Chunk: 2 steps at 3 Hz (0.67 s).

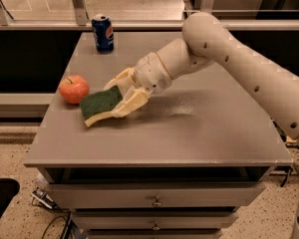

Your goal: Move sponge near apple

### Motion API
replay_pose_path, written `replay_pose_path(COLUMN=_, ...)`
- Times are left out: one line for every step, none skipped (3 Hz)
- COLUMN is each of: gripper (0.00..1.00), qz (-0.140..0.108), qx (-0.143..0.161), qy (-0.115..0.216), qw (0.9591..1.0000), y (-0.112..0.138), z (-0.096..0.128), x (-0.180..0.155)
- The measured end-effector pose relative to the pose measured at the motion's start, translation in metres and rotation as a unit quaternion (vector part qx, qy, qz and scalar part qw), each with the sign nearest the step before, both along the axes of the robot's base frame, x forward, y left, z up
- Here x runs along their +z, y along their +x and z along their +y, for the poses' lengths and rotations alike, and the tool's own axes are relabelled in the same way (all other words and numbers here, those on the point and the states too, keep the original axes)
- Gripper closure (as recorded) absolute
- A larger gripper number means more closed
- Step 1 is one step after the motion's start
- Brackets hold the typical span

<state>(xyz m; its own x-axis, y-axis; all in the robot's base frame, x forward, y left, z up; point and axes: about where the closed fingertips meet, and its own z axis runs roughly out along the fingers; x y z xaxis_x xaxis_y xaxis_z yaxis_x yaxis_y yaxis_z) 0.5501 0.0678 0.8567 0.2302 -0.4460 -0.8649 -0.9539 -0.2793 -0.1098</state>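
Observation:
The sponge, dark green on top over pale yellow foam, lies tilted on the grey table at the left, its far corner close to the orange-red apple. My gripper reaches in from the right, its pale fingers opening around the sponge's right end, one finger behind and one in front. The sponge's left end rests on or just above the tabletop. The apple stands upright near the table's left edge, a small gap from the sponge.
A blue Pepsi can stands at the back left of the table. My arm crosses the table's right half. Drawers sit under the tabletop. The floor drops away past the left edge.

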Motion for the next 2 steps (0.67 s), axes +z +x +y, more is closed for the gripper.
replay_pose_path(gripper=0.00, qz=0.001, qx=0.002, qy=0.000, qw=1.0000, y=-0.0007, z=0.0020, x=-0.0005)
replay_pose_path(gripper=0.00, qz=0.001, qx=0.002, qy=0.000, qw=1.0000, y=-0.0007, z=0.0021, x=-0.0006)
